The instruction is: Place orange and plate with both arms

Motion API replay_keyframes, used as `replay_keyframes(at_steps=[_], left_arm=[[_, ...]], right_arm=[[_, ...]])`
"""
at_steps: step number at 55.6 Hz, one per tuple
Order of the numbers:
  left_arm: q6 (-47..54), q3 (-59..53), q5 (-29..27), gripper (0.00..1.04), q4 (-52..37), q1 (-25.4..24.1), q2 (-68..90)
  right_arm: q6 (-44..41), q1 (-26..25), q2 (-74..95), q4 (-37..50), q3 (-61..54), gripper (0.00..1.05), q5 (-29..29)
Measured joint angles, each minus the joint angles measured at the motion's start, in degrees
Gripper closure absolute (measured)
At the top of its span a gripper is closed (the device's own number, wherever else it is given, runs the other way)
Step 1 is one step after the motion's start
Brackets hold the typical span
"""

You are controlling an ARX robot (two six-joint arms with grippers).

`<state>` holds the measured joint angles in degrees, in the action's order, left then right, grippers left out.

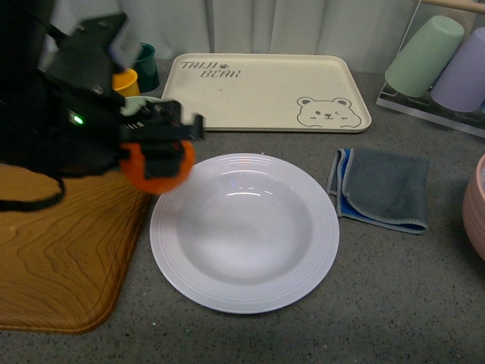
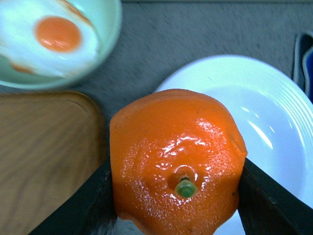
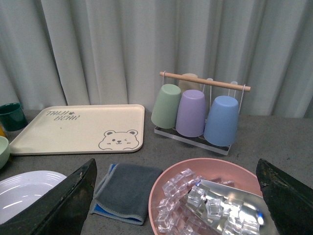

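My left gripper is shut on the orange, holding it in the air just over the left rim of the white plate. In the left wrist view the orange fills the space between both black fingers, green stem dot facing the camera, with the plate below and beyond it. My right gripper is open and empty, out of the front view, held level short of a pink bowl. The plate's rim also shows in the right wrist view.
A wooden board lies left of the plate. A pale green bowl with a fried egg, cream bear tray, grey cloth, cup rack and pink bowl of ice cubes surround the plate.
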<state>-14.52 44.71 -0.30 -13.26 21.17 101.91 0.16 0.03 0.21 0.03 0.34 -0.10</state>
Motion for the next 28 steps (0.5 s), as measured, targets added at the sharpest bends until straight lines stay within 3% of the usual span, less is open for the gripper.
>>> replay_keyframes(at_steps=[8, 28], left_arm=[[-3.8, 1.4, -0.9, 0.49, -1.4, 7.4, 6.7], [-5.7, 3.8, -2.0, 0.49, -2.1, 8.7, 11.6]], right_arm=[[0.0, 0.0, 0.0, 0.0, 0.0, 0.09, 0.0], [0.0, 0.0, 0.0, 0.0, 0.0, 0.09, 0.0]])
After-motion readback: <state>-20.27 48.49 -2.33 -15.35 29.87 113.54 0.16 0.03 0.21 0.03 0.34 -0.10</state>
